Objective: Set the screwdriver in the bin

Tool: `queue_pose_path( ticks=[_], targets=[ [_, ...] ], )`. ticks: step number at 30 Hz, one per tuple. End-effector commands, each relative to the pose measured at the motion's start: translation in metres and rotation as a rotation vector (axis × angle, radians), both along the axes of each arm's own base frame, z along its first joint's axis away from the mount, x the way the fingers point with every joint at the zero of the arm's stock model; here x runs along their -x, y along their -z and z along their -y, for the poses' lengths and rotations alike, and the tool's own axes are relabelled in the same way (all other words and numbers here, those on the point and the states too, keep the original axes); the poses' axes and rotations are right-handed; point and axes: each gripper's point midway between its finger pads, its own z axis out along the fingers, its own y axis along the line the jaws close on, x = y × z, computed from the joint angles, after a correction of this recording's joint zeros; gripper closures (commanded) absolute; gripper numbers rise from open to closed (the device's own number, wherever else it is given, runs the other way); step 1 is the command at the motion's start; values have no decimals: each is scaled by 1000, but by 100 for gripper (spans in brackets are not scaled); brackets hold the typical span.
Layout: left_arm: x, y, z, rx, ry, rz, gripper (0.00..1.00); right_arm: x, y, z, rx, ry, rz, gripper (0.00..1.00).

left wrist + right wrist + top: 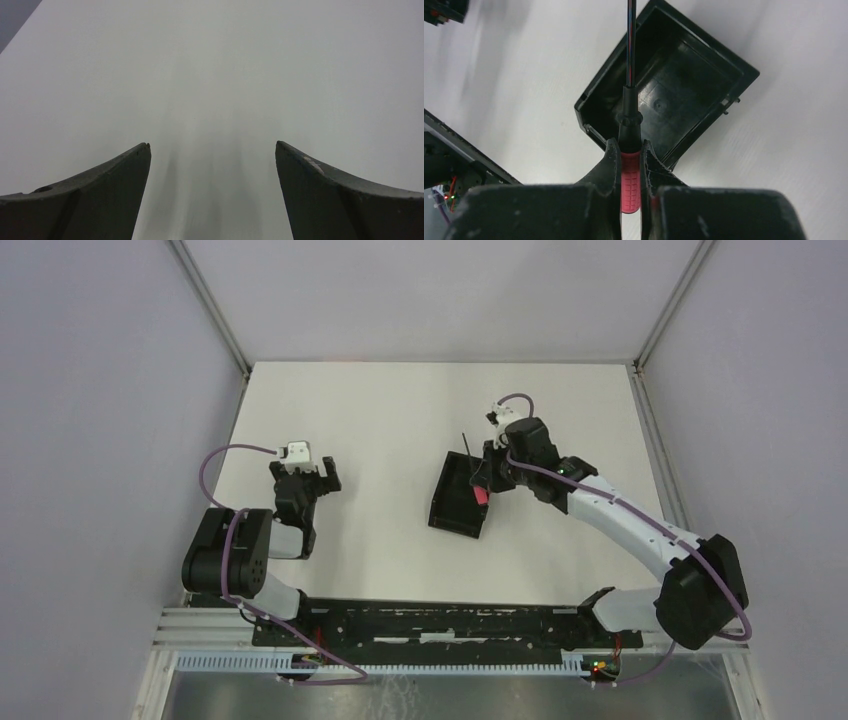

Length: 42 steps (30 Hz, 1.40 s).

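Red-pink handle is clamped tight in the right gripper's point(629, 145) jaws, so the screwdriver point(629, 107) hangs over the bin point(684, 95), with the shaft poking out past its far wall. The left gripper point(212, 145) is well off to the side above the tabletop point(380, 410), jaws spread wide with nothing in them. I'd say the carry's basically done. Next it needs to pull back a touch, line the shaft up inside the walls, lower, then let go.
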Motion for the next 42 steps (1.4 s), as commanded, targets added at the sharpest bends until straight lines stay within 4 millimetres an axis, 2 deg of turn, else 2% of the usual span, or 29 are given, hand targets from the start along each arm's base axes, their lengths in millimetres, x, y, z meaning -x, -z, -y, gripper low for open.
queue_pose_path(
  ticks=[1, 7, 12, 16, 18, 20, 21, 25, 31, 33, 34, 35, 37, 40, 42],
  targets=[
    [-5, -13, 1, -14, 4, 53, 0, -5, 14, -13, -32, 61, 45, 100],
    [-5, -12, 0, -14, 3, 50, 0, 0, 44, -32, 20, -1, 24, 100],
    [-5, -13, 1, -15, 4, 52, 0, -7, 63, -25, 86, 38, 15, 100],
    [-5, -13, 1, -14, 4, 51, 0, -6, 76, -25, 120, 21, -7, 87],
    [-5, -13, 0, -15, 3, 51, 0, -7, 77, -25, 129, 11, -9, 72],
    [-5, -13, 0, -15, 4, 52, 0, -8, 74, -26, 129, 7, -4, 63],
    [-5, -13, 1, -14, 5, 51, 0, -9, 69, -27, 123, 6, 2, 59],
    [-5, -13, 0, -15, 3, 51, 0, -15, 40, -30, 95, 19, 48, 56],
    [-5, -12, 0, -14, 4, 51, 0, -25, -20, -35, 25, 17, 170, 54],
    [-5, -13, 1, -15, 4, 52, 0, -26, -41, -30, 27, 11, 228, 40],
    [-5, -13, 0, -15, 3, 51, 0, -27, -54, -26, 36, 8, 271, 22],
    [-5, -13, 0, -14, 3, 51, 0, -28, -66, -19, 51, 22, 315, 3],
    [-5, -13, 0, -14, 3, 52, 0, -32, -83, 7, 115, 95, 404, 2],
    [-5, -13, 0, -14, 3, 51, 0, -34, -99, 55, 235, 233, 534, 2],
    [-5, -13, 0, -14, 3, 52, 0, -32, -99, 82, 305, 280, 603, 2]
  ],
)
